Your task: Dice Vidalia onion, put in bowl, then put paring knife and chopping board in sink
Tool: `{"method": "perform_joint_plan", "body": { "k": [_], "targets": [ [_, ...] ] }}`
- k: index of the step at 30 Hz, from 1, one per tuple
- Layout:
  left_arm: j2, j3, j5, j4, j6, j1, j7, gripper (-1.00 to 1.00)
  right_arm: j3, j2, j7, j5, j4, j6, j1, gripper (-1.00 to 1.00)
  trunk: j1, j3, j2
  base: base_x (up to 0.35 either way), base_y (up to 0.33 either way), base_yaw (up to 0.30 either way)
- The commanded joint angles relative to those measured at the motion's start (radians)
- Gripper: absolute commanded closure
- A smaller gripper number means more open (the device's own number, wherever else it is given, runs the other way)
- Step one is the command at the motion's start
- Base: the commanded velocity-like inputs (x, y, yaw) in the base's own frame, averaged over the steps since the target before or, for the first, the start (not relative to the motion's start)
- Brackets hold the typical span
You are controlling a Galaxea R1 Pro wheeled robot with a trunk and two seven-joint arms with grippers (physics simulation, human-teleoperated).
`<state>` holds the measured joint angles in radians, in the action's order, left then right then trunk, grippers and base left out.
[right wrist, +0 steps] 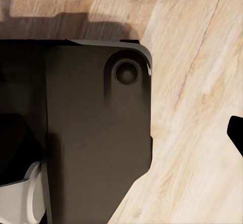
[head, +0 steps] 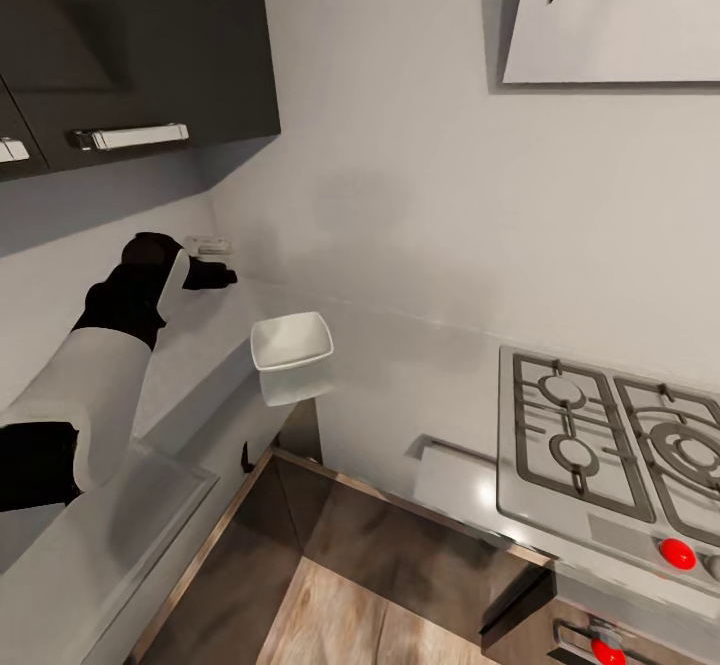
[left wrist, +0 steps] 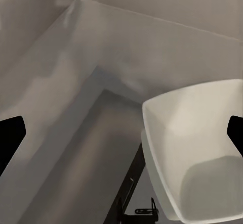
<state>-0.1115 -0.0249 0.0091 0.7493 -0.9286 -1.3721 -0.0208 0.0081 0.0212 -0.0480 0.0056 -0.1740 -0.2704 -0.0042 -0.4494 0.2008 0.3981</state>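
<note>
My left gripper (left wrist: 121,133) is spread wide above the grey worktop (head: 190,345), its black fingertips (left wrist: 11,133) far apart, with nothing between them. The shallow white square bowl (head: 291,342) stands near it (at the worktop's edge). My right gripper hangs over the wooden floor (right wrist: 202,107); I cannot tell its state.

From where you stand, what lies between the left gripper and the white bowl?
In the head view, only bare countertop lies between the left gripper and the bowl. The left wrist view agrees.

No readable text — no labels, brands or numbers.
</note>
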Motion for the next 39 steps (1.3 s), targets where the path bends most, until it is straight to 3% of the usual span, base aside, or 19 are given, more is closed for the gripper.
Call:
{"method": "perform_joint_plan", "body": {
  "k": [1, 39],
  "targets": [
    [-0.001, -0.003, 0.001, 0.001, -0.004, -0.001, -0.002, -1.0, 0.001, 0.0, -0.004, 0.001, 0.0, -0.003, 0.0, -1.0, -0.001, 0.002, 0.002, 0.002, -0.001, 0.0],
    [-0.002, -0.001, 0.002, -0.063, -0.001, 0.007, -0.004, -1.0, 0.001, 0.0, -0.004, 0.001, 0.0, -0.003, -0.001, -1.0, -0.001, 0.002, 0.002, 0.0, 0.0, 0.0]
  ]
}}
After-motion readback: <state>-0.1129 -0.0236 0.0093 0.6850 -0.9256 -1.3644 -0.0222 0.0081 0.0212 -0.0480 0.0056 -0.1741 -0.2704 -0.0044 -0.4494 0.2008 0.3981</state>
